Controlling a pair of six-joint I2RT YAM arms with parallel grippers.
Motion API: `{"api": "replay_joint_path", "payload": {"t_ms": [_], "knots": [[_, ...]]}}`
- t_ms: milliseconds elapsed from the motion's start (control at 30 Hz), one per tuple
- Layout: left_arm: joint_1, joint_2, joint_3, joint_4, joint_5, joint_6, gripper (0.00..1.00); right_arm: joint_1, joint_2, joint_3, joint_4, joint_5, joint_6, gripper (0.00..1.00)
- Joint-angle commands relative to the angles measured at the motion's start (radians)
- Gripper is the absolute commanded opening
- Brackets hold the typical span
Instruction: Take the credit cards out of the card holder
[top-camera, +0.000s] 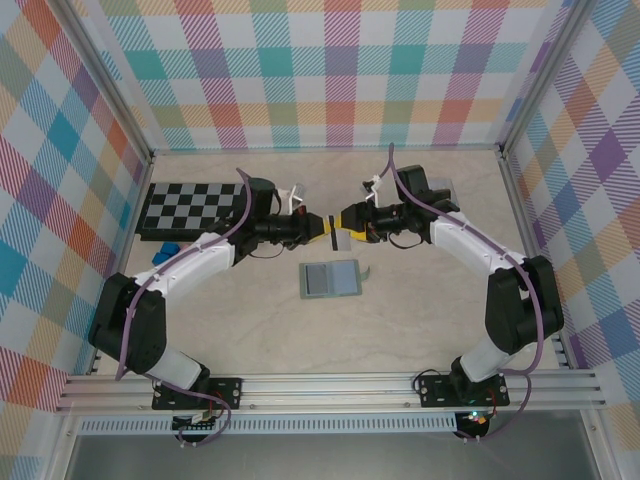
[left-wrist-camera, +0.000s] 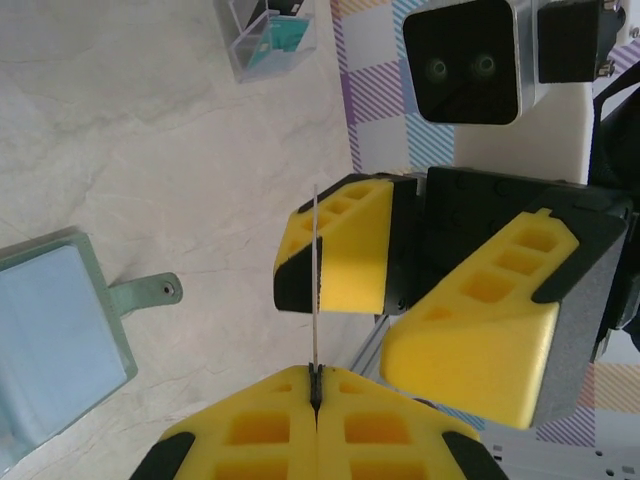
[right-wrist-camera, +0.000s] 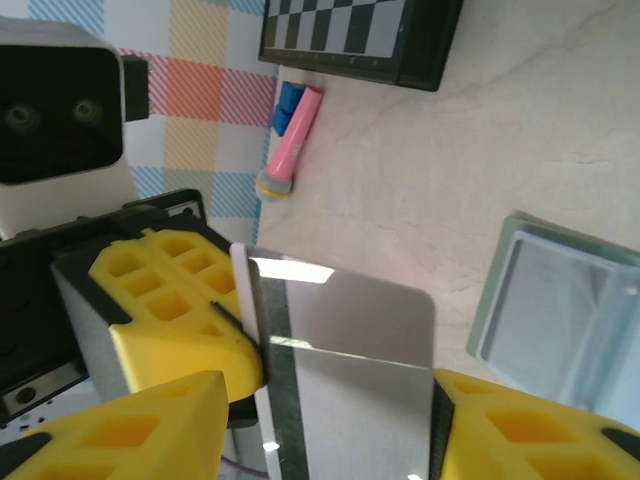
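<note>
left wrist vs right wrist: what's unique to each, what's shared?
Left wrist: the clear box, a green tab clasp, and the credit card edge-on in the left gripper's shut jaws. Right wrist: the chessboard, a pink object and a blue block beside it, and the card's flat face with its dark stripe. Both: the card, the open card holder, the table, and both grippers, the right gripper with jaws apart.

Chessboard (top-camera: 190, 208) far left on marbled table (top-camera: 420, 330), blue blocks (top-camera: 168, 247) beside it, pink toy microphone, clear box (left-wrist-camera: 270, 35).
</note>
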Motion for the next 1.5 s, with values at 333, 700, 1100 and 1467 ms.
{"api": "replay_joint_path", "payload": {"t_ms": [333,700,1100,1467], "knots": [[0.041,0.014,-0.006,0.063,0.022,-0.053,0.0,-0.006,-0.066,-0.055,0.078,-0.096,0.032,0.43],[0.049,0.016,0.004,-0.004,-0.007,-0.054,0.09,-0.006,-0.065,-0.042,0.039,-0.037,0.075,0.0],[0.051,-0.092,0.044,-0.52,-0.508,0.131,0.85,-0.007,0.004,0.195,-0.435,0.744,0.072,0.0],[0.052,-0.103,0.065,-0.604,-0.594,0.243,1.0,-0.038,0.296,0.578,-0.662,1.265,0.298,0.0]]}}
